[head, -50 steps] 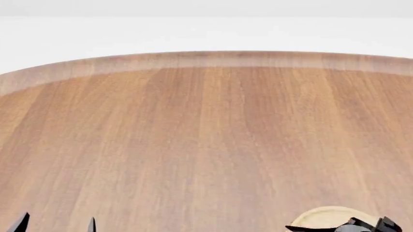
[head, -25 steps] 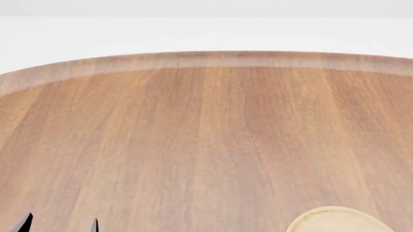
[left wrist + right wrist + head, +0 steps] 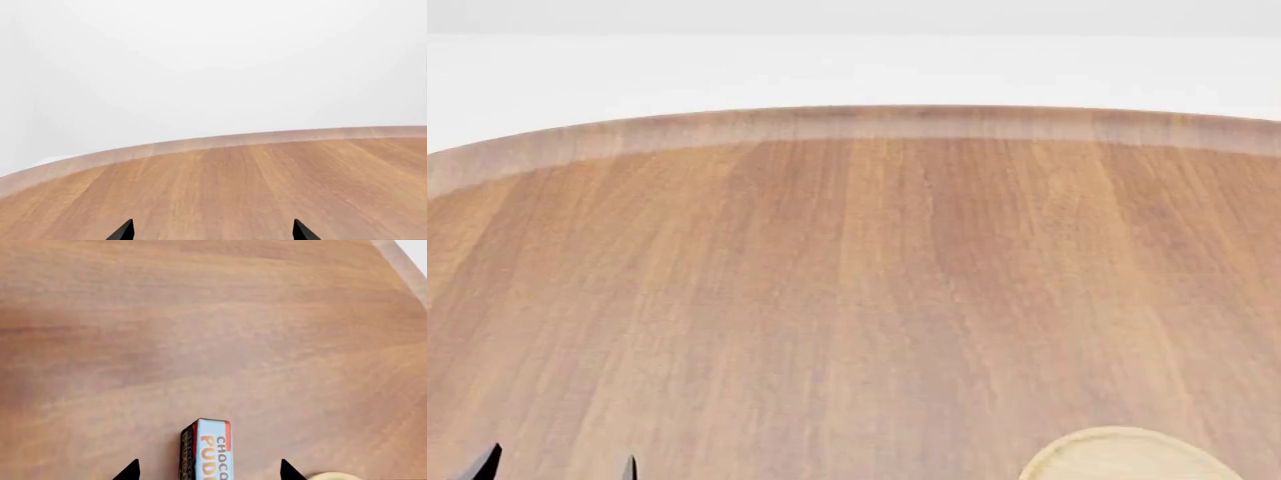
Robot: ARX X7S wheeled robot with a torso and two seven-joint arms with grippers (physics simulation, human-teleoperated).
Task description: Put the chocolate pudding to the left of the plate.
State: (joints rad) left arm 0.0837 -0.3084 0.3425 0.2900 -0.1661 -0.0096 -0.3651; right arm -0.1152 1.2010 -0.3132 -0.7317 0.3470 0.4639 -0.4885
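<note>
The chocolate pudding (image 3: 207,450) shows only in the right wrist view: a carton with a light blue lettered top, a red edge and a dark side, standing on the wooden table. My right gripper (image 3: 209,472) is open, with one fingertip on each side of the carton and a clear gap to both. A pale sliver of the plate (image 3: 333,476) lies just beside it. In the head view the plate (image 3: 1121,455) is a pale tan disc at the bottom right. My left gripper (image 3: 558,468) is open and empty at the bottom left; it also shows in the left wrist view (image 3: 213,232).
The round wooden table (image 3: 854,250) fills the head view, with its far edge (image 3: 854,122) against a white background. The table's edge (image 3: 400,260) also shows in a corner of the right wrist view. No mugs are in view.
One second ago my right gripper showed over the plate at the head view's bottom right; it has dropped out of that view. My left fingertips have sunk slightly lower.
</note>
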